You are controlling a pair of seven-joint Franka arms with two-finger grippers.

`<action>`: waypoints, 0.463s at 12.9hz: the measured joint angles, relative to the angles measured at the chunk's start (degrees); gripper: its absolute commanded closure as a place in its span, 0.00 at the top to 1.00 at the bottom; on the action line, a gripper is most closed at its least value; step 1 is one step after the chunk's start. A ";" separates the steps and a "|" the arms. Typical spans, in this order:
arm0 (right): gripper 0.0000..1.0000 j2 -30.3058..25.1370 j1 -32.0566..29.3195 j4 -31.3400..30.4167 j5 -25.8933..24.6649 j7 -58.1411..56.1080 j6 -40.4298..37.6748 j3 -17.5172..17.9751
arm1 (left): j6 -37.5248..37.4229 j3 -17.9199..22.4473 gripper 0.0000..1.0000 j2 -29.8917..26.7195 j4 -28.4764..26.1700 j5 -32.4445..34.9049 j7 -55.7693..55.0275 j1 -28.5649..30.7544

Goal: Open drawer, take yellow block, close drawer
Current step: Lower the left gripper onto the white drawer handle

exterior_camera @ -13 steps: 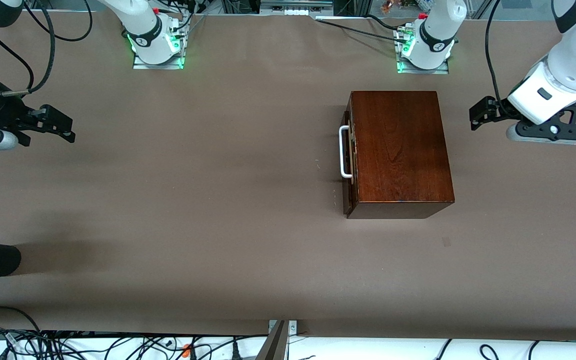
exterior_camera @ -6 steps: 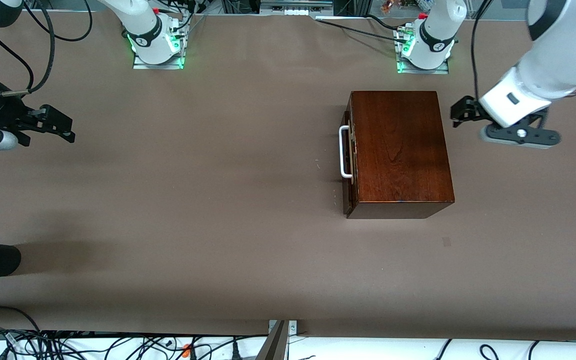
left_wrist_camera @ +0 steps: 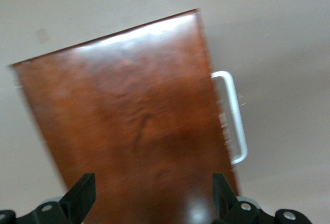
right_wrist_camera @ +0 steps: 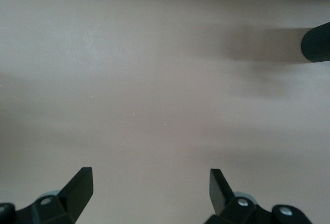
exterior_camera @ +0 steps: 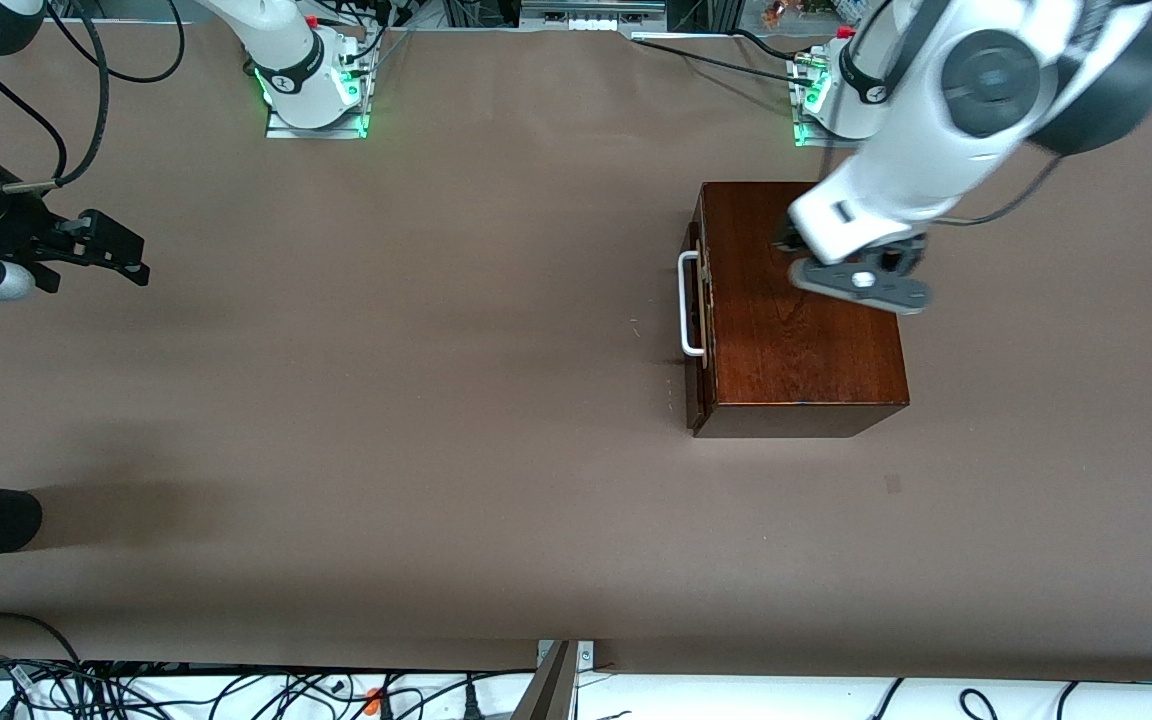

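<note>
While the drawer (exterior_camera: 693,300) sits shut in the wooden box (exterior_camera: 801,320), we should carry our open left gripper (left_wrist_camera: 152,195) over the box to the white handle (exterior_camera: 688,304); our open right gripper (right_wrist_camera: 149,190) waits over bare table (exterior_camera: 386,400), yellow block unseen.

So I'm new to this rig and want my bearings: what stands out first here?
The dark wooden box toward the left arm's end of the table, its drawer shut, with a white handle. The left gripper hangs open over the box top. The right gripper waits open over bare table at its own end.
</note>
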 measured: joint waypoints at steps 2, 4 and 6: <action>1.00 0.00 0.00 0.00 0.00 0.00 0.00 0.00 | 3.75 -2.85 1.00 2.89 0.00 0.00 -7.50 -2.15; 1.00 0.00 0.00 0.00 0.00 0.00 0.00 0.00 | 7.50 -3.24 1.00 5.87 -0.02 0.82 -13.07 -6.36; 1.00 0.00 -0.01 0.00 0.00 0.00 0.00 0.00 | 9.87 -3.27 1.00 9.00 -0.02 4.90 -16.16 -9.84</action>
